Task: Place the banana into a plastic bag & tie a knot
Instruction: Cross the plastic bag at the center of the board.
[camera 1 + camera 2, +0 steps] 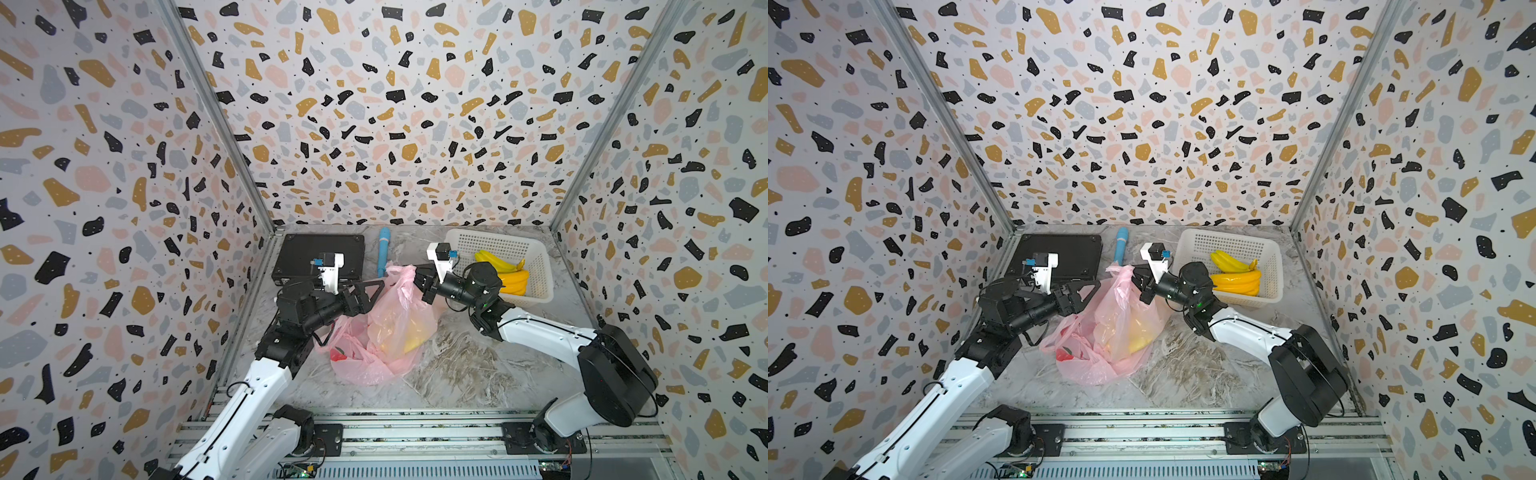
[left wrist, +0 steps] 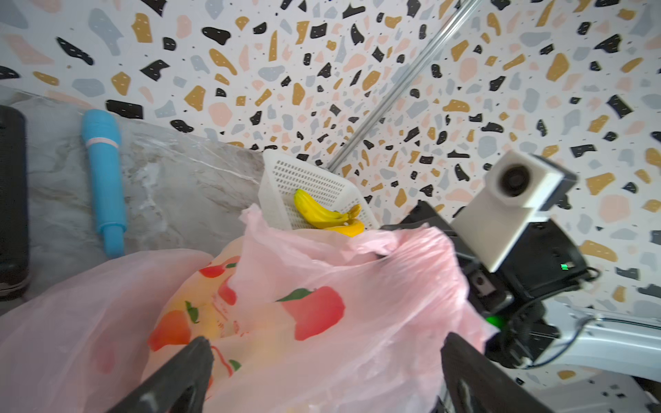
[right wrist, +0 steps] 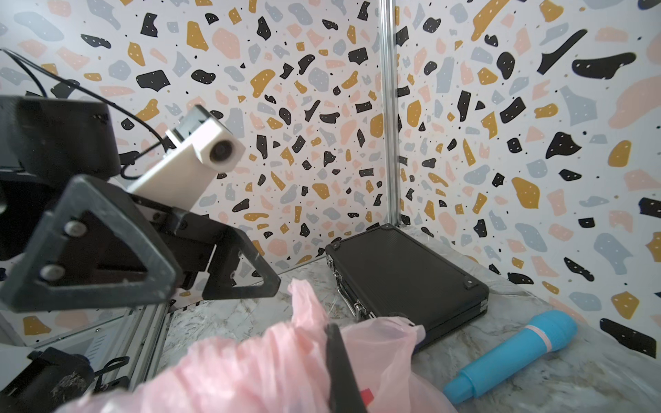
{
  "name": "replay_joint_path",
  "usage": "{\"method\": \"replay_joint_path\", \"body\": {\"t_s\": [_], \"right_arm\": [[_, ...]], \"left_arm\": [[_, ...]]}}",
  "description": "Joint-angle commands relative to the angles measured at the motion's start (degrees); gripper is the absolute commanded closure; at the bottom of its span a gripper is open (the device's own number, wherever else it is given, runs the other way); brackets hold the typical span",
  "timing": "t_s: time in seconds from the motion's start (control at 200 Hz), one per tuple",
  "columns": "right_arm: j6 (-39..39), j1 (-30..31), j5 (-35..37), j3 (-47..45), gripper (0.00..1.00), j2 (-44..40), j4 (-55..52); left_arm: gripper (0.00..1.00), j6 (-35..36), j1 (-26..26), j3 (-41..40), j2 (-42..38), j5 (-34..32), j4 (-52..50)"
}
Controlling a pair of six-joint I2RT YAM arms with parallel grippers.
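A pink plastic bag (image 1: 390,328) (image 1: 1113,328) with red fruit prints stands crumpled mid-table. A yellow banana (image 1: 411,338) (image 1: 1138,340) shows dimly through its film. My right gripper (image 1: 417,276) (image 1: 1136,276) is shut on the bag's top edge and holds it up; in the right wrist view its dark finger (image 3: 336,343) pinches the pink film (image 3: 268,364). My left gripper (image 1: 372,296) (image 1: 1090,293) stands wide open at the bag's left side. In the left wrist view its fingers straddle the bag (image 2: 357,286) without pinching it.
A white basket (image 1: 536,249) (image 1: 1187,245) at the back right holds more bananas (image 1: 509,270) (image 1: 1235,274) (image 2: 322,214). A blue toy microphone (image 1: 383,253) (image 2: 103,178) (image 3: 515,354) and a black case (image 1: 320,253) (image 3: 404,271) lie at the back. Patterned walls enclose three sides.
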Motion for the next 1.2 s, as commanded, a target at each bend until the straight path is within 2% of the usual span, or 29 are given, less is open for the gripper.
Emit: {"method": "replay_joint_path", "body": {"t_s": [0.0,0.175,0.255,0.38,0.616,0.736,0.906,1.116,1.196], "right_arm": [[1.55,-0.11,-3.53,2.01,1.00,-0.10,3.91],[3.30,-0.11,-5.58,2.28,1.00,1.37,5.56],[4.00,-0.11,-6.07,2.50,1.00,1.68,5.90],[4.62,-0.02,-6.68,2.72,1.00,1.73,5.91],[4.31,0.05,-6.36,2.85,1.00,1.38,4.99],[4.37,0.06,-6.35,3.16,1.00,1.59,4.32],[5.17,0.00,-6.29,2.97,1.00,2.20,5.08],[6.53,0.07,-6.04,3.38,1.00,3.13,6.42],[6.77,0.07,-6.16,3.68,1.00,3.35,6.32]], "left_arm": [[0.01,-5.76,0.24,1.75,1.50,7.30,3.86],[0.00,-10.68,0.29,2.18,6.03,10.75,10.56],[0.08,-14.31,0.33,2.36,8.88,12.51,14.84],[0.30,-20.73,0.32,2.06,12.54,14.24,23.45],[0.36,-28.58,0.33,1.49,16.02,15.99,35.43],[0.34,-28.87,0.32,0.53,15.85,15.96,36.31],[0.32,-25.75,0.27,-0.60,14.67,14.61,32.69],[0.35,-25.06,0.16,-1.92,16.00,14.24,32.26],[0.43,-26.24,0.19,-2.62,16.56,14.60,34.75]]}}
